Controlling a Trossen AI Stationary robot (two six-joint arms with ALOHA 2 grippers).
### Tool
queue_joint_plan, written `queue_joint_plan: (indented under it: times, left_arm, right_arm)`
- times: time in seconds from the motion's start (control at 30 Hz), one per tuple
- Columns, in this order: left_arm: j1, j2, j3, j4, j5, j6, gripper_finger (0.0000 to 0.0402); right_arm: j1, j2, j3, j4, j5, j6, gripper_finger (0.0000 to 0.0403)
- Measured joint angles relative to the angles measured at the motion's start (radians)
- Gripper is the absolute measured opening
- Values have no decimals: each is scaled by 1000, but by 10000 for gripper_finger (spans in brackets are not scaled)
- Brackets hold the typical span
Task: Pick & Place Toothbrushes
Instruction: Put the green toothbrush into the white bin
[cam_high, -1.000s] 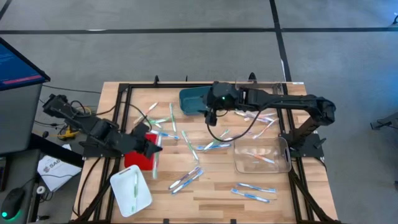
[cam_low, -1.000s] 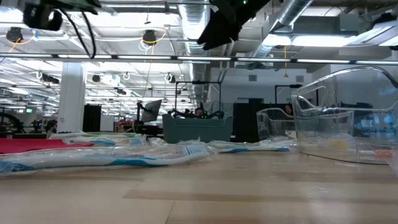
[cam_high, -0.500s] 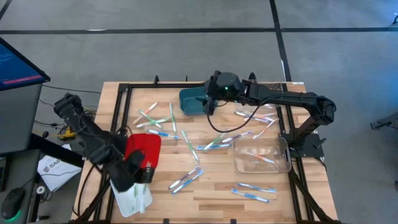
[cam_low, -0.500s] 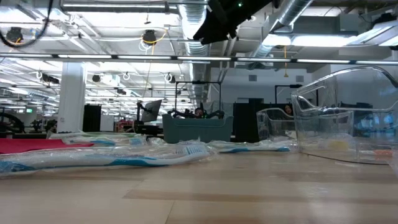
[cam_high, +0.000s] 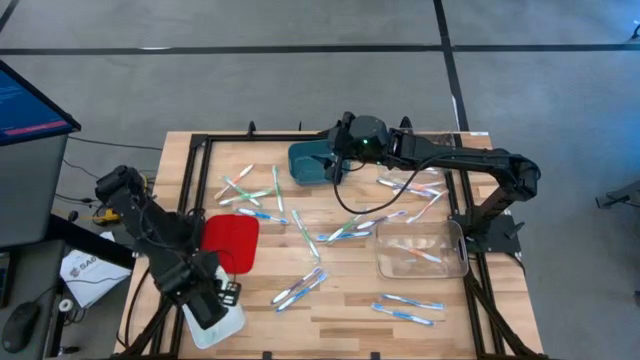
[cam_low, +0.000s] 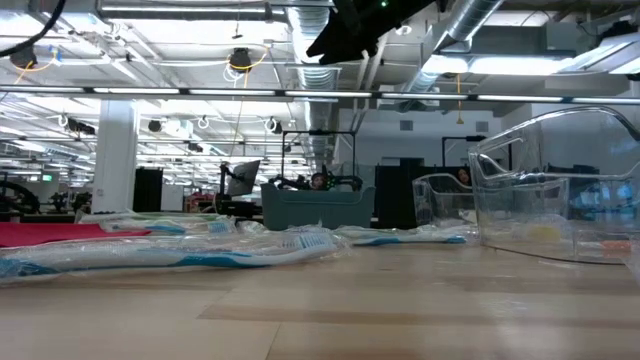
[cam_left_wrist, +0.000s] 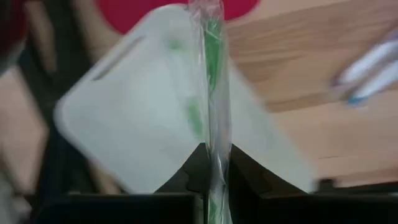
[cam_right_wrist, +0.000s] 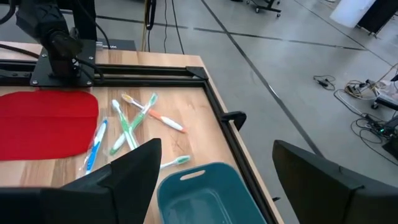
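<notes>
Many wrapped toothbrushes (cam_high: 345, 230) in green, blue and pink lie scattered over the wooden table; several (cam_right_wrist: 134, 121) show in the right wrist view. My left gripper (cam_high: 218, 298) stands above the white tray (cam_high: 232, 325) at the near left and is shut on a green toothbrush (cam_left_wrist: 213, 74) in a clear wrapper. My right gripper (cam_high: 335, 165) hovers open over the teal bin (cam_high: 308, 160) at the far middle, its fingers (cam_right_wrist: 130, 177) spread wide with nothing between them. My left gripper pinches the wrapped green toothbrush near one end (cam_left_wrist: 216, 152) between its two fingers, coming from above and pointing down. The brush runs on past the fingertips over the white tray (cam_left_wrist: 143, 106). Whether its far end touches the tray I cannot tell.
A red tray (cam_high: 230, 240) lies beside the white one. A clear container (cam_high: 420, 250) with one toothbrush stands at the right and shows large in the low view (cam_low: 560, 190). Black frame rails (cam_high: 195, 170) border the table.
My left gripper has swung from over the red tray toward the table's near edge, sinking a little and tipping to point straight down above the white tray, the green toothbrush still in it. My right gripper has tipped up slightly over the teal bin.
</notes>
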Motion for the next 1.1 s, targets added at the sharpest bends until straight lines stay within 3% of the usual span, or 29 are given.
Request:
queue_joint_plan:
  times: [0.53,1.1]
  left_arm:
    - [-44,-6,-157,51,-5,24,20]
    - [-34,-5,-306,314,-31,30,20]
  right_arm:
    - [41,0,0,-11,1,22,302]
    - [46,0,0,-77,2,41,301]
